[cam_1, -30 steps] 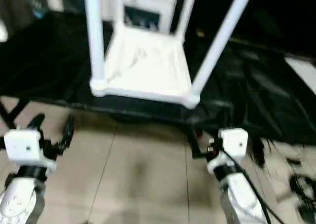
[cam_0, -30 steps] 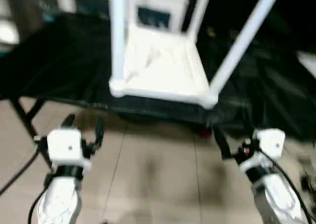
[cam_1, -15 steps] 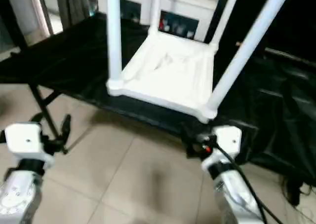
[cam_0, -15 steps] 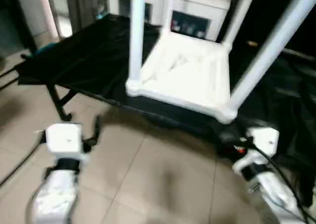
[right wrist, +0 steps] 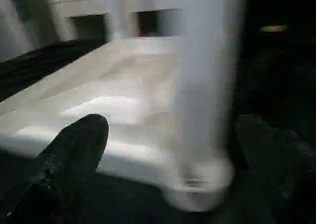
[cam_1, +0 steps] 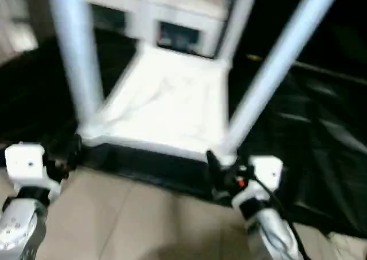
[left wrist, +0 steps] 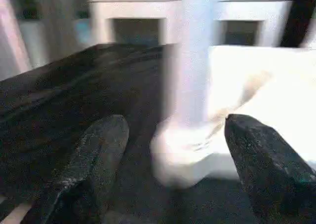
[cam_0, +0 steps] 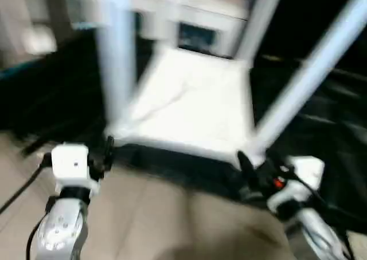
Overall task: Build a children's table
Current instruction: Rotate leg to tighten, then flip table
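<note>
The left claw is seen released, its two black fingers spread wide with nothing between them, just short of the near left leg. That leg is set upright in the round corner socket of the children's table, which lies upside down on the black-draped table, four white legs rising from its corners. The near right leg is seated likewise in its socket. The right claw is held released and empty close before that corner. In the wrist views the sockets are shown close up; in the eye views the tiled floor and white cabinet behind are also seen.
</note>
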